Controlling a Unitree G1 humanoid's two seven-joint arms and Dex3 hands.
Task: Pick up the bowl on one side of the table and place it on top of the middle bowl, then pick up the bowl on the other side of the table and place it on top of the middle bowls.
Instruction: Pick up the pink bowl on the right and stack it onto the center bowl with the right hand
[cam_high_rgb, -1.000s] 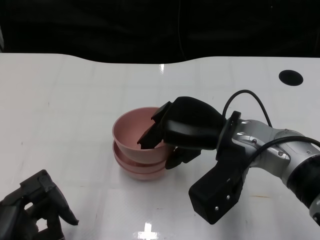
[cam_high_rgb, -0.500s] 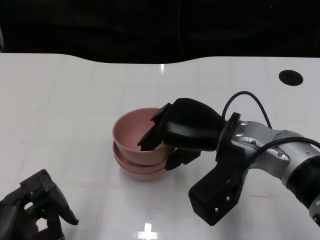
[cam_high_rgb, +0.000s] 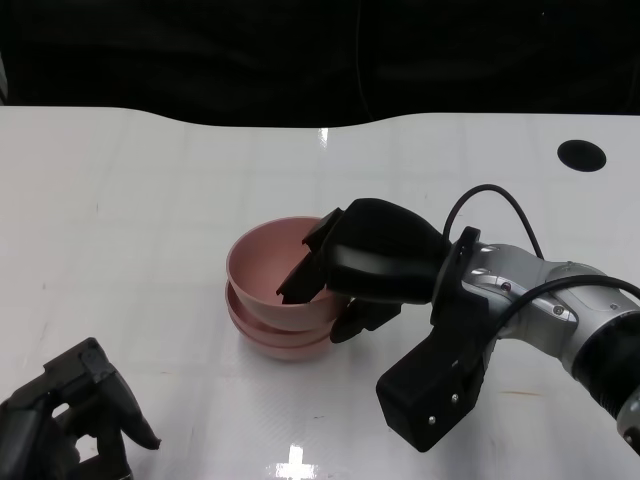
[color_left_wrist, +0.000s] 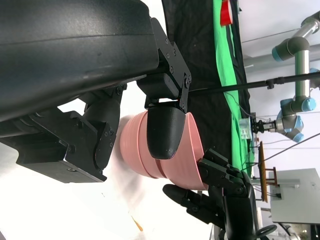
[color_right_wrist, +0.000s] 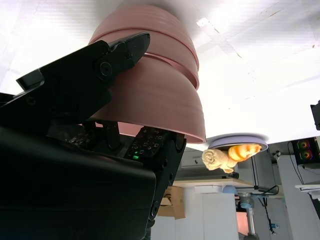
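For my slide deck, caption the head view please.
Right robot hand grips the top pink bowl on the stack.

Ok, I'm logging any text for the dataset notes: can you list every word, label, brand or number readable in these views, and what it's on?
None: no view shows readable text.
The pink bowls: plain, no print.
The right hand and left hand: black shells, no visible markings.
The white table: bare, unmarked.
Background clutter in the wrist views: too small and blurred to read.
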